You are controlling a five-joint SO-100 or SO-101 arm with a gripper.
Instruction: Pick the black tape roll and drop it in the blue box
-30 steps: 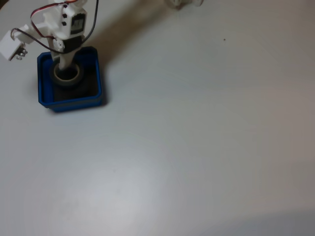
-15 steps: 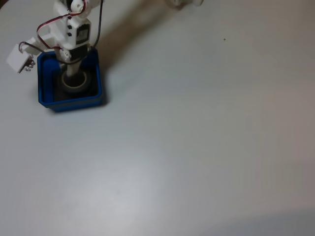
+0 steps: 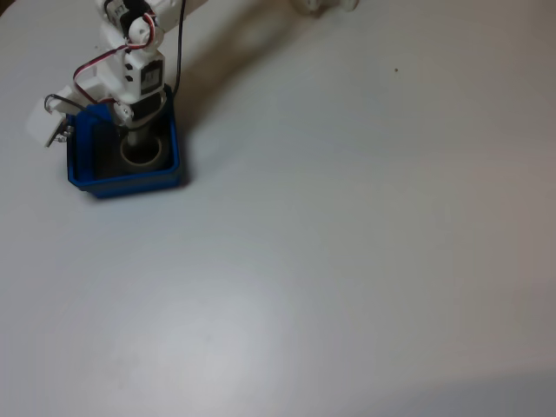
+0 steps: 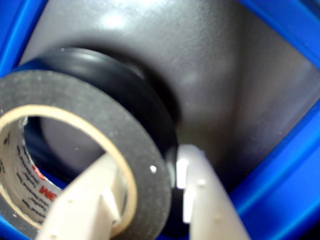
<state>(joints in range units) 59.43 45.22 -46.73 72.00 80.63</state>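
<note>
In the fixed view we see the tape roll point(image 3: 142, 153) inside the blue box point(image 3: 126, 182), which sits near the top left of the white counter point(image 3: 347, 261). The roll lies roughly flat there, its hole facing up. In the wrist view the roll point(image 4: 100, 125) looks tilted over the box's dark floor point(image 4: 200, 65). Our end effector point(image 4: 145, 187) is clamped on the roll's wall, one finger point(image 4: 95, 195) inside the beige core and the other point(image 4: 197, 192) outside
</note>
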